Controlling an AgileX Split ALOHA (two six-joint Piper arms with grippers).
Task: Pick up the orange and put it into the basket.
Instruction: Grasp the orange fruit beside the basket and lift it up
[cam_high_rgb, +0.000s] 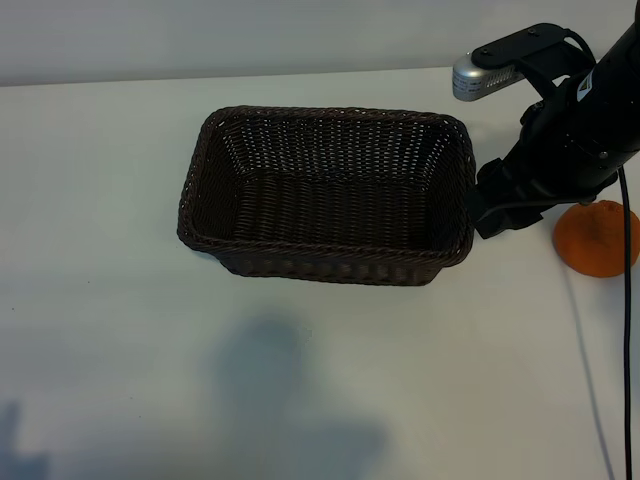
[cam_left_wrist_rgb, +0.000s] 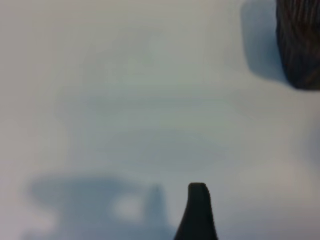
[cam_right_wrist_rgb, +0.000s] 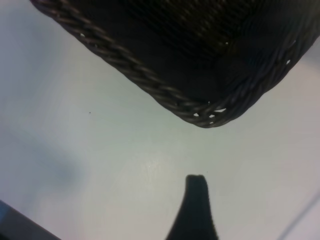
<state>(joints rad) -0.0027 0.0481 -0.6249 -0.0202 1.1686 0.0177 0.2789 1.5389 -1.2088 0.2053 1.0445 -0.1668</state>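
Orange (cam_high_rgb: 597, 240) fruit sits on the white bench (cam_high_rgb: 120, 300) right of the basket (cam_high_rgb: 327, 262), just right of the right pincer (cam_high_rgb: 492, 222) (open, empty, the nearer one), the left pincer (cam_left_wrist_rgb: 198, 210) open elsewhere.

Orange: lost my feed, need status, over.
Orange on table, right of basket, not in it. Right tool open beside the basket's right end, holding nothing. Left tool open over bare table. Basket empty, nothing blocking.
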